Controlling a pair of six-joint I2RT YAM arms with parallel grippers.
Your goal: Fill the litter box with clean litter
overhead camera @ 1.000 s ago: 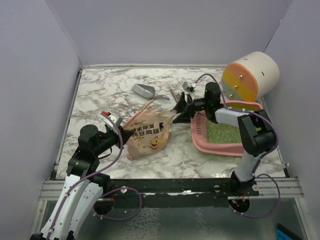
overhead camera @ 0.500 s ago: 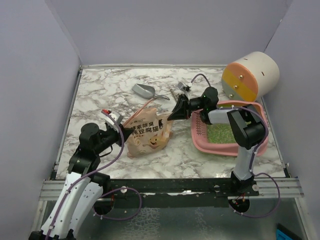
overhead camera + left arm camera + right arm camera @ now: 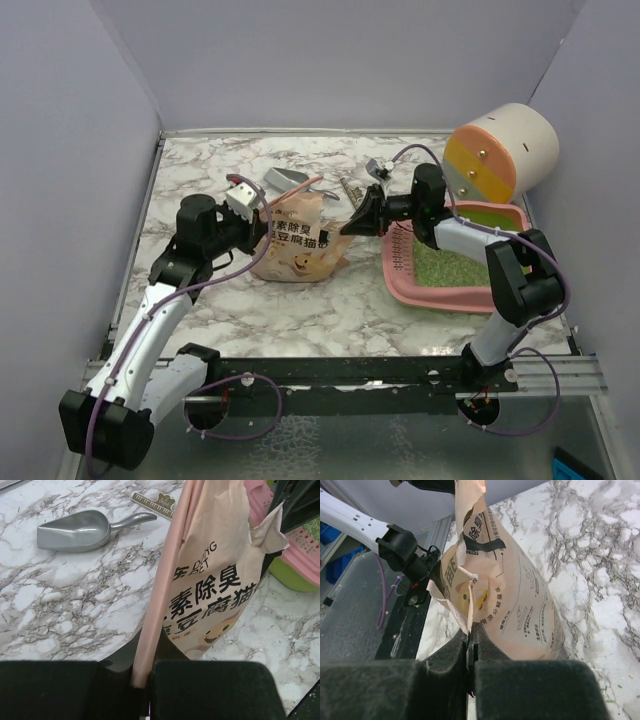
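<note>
The tan printed bag (image 3: 296, 240) stands raised between my two grippers at mid-table. My left gripper (image 3: 264, 226) is shut on the bag's pinkish left edge (image 3: 150, 645). My right gripper (image 3: 350, 226) is shut on the torn corner at the bag's right side (image 3: 470, 630). To the right lies the pink litter box (image 3: 420, 294), with a layer of pale-green clean litter (image 3: 440, 264) across its floor. In the left wrist view the bag (image 3: 215, 580) fills the middle and the litter box (image 3: 296, 555) shows at the right edge.
A grey metal scoop (image 3: 288, 180) (image 3: 75, 530) lies behind the bag, with a small ruler-like strip (image 3: 351, 187) beside it. A cream, orange and yellow cylinder (image 3: 500, 150) leans over the litter box's far end. Grey walls enclose the marble table (image 3: 200, 180).
My right gripper has closed on the bag's right corner. My left arm has swung up and toward the back, pulling the bag's left edge with it, so the bag stands more upright.
</note>
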